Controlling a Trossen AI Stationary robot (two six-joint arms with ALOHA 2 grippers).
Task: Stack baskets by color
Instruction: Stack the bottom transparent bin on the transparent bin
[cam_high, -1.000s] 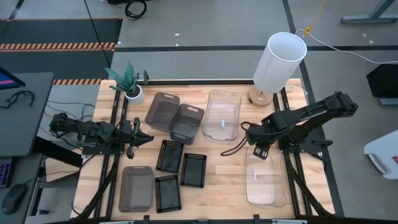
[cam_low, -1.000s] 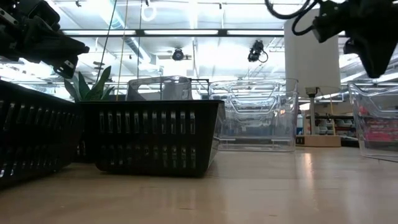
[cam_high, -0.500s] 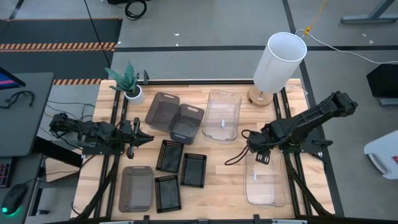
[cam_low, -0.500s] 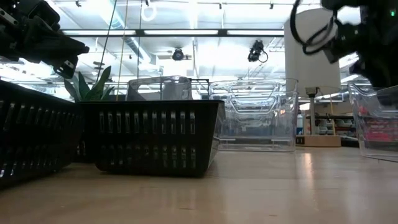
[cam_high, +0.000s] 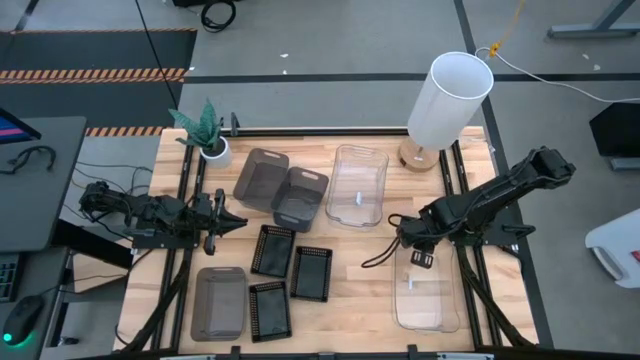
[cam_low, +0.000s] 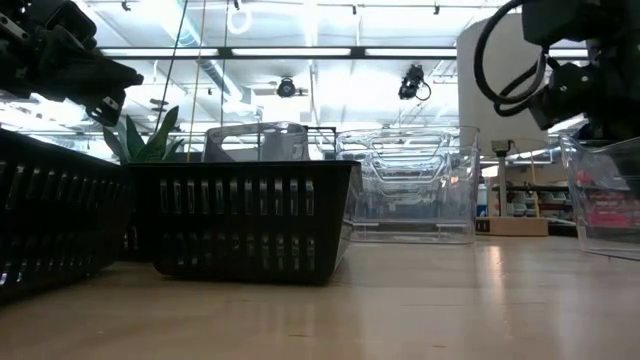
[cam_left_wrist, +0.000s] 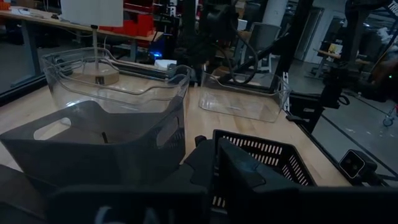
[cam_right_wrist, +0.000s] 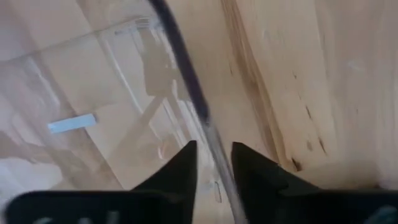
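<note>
The near-right clear basket (cam_high: 428, 290) rests on its base. My right gripper (cam_high: 420, 258) points down over its far end, open. One finger (cam_right_wrist: 183, 168) stands inside and one (cam_right_wrist: 252, 171) outside the far wall's rim (cam_right_wrist: 208, 127), a small gap either side. Another clear basket (cam_high: 358, 185) sits far centre. Two grey baskets (cam_high: 262, 178) (cam_high: 300, 197) lie beside it, and a third (cam_high: 220, 302) lies near left. Three black slotted baskets (cam_high: 272, 250) (cam_high: 311, 273) (cam_high: 269, 310) lie between. My left gripper (cam_high: 238, 220) waits at the left, level and shut.
A white lamp (cam_high: 450, 100) stands at the far right, just beyond the clear baskets. A potted plant (cam_high: 205, 130) stands at the far left corner. Bare wood shows between the black baskets and the near-right clear basket, and along the near edge.
My right gripper has come down, and a little toward the table's near edge, onto the far end of the near-right clear basket. The baskets have not moved.
</note>
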